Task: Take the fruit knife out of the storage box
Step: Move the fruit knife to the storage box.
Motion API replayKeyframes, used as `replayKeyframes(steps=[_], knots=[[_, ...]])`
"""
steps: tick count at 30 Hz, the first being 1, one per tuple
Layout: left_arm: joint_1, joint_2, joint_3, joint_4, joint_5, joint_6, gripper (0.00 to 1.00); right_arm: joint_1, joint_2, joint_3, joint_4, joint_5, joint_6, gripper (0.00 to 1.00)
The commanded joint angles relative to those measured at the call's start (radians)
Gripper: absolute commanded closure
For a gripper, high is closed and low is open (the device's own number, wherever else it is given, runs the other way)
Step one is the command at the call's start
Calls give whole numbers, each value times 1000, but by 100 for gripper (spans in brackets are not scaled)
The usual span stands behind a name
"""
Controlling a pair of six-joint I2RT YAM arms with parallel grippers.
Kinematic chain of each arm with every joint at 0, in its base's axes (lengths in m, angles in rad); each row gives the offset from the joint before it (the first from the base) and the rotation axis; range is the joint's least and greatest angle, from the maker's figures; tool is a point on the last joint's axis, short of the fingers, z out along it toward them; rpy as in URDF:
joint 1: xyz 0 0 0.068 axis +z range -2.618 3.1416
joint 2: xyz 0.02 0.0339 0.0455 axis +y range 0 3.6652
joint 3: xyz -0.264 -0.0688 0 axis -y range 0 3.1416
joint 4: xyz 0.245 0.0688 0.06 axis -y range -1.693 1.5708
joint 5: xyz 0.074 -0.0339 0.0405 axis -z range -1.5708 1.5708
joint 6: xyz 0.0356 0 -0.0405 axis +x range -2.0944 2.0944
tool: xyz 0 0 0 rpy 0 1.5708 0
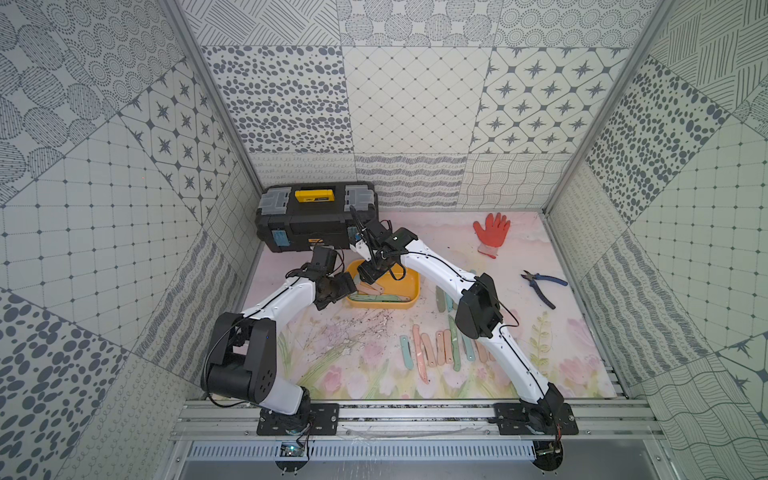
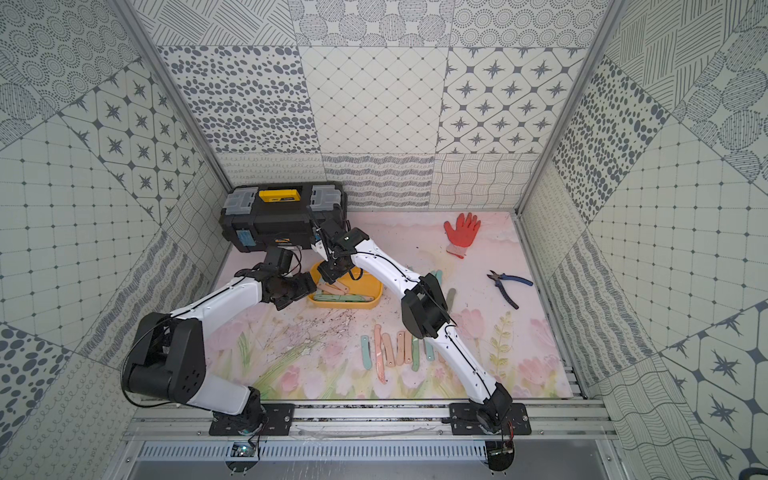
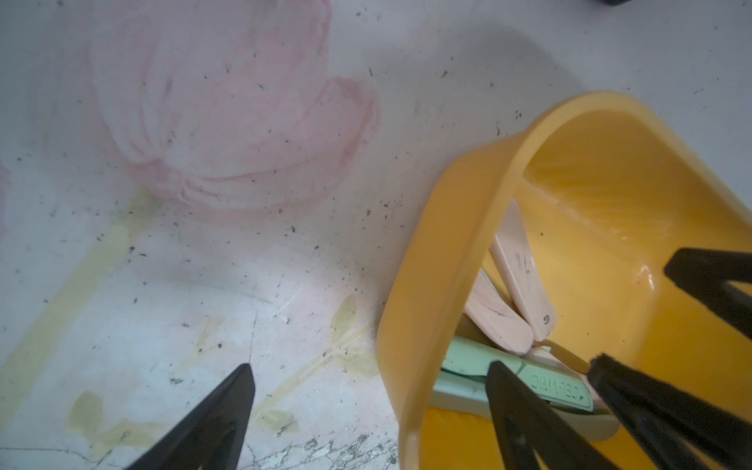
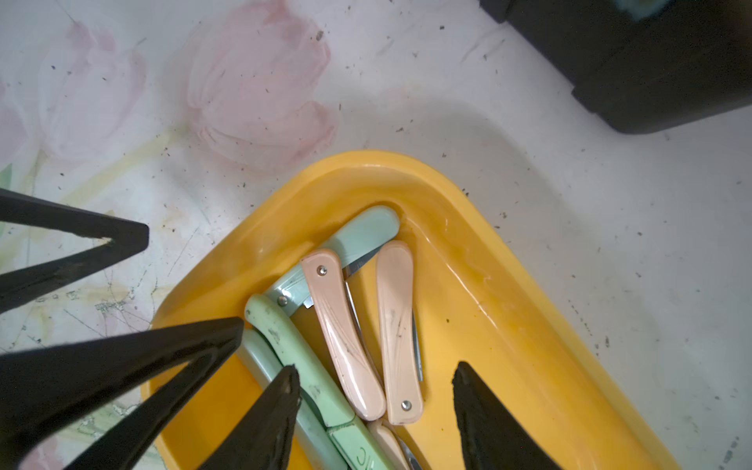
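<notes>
The toolbox (image 1: pixel 307 224) stands in the back left corner of the table (image 1: pixel 353 365), and the storage box (image 1: pixel 386 305) sits just in front of it. Several folding fruit knives (image 4: pixel 350 337) lie inside the box (overlapping one another). Right of the box, several more knives (image 1: pixel 444 299) lie on the table. Nearer the front, a row of knives (image 1: pixel 440 349) lies side by side. The work glove (image 1: pixel 492 232) lies back right, with the pliers (image 1: pixel 542 286) in front of it, near the right edge.

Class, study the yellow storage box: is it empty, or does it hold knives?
Not empty. The storage box holds several pink fruit knives and green fruit knives, lying on its floor.
</notes>
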Motion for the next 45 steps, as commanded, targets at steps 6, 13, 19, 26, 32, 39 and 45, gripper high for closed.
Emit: replayKeyframes(steps=[6, 13, 19, 26, 32, 39, 45], knots=[[3, 4, -4, -26, -45, 5, 13, 12, 52, 22, -56, 8, 39, 39], [2, 8, -7, -26, -36, 9, 14, 12, 102, 47, -60, 11, 64, 41], [3, 21, 3, -57, -35, 12, 14, 13, 145, 89, -92, 34, 62, 42], [2, 21, 5, -56, -35, 12, 14, 15, 181, 112, -153, 123, 56, 44], [2, 19, 9, -58, -31, 11, 14, 8, 174, 107, -160, 163, 69, 60], [3, 18, 9, -57, -35, 11, 14, 6, 120, 53, -142, 176, 65, 74], [2, 20, 10, -56, -31, 12, 14, -3, 75, -19, -116, 185, 67, 85]])
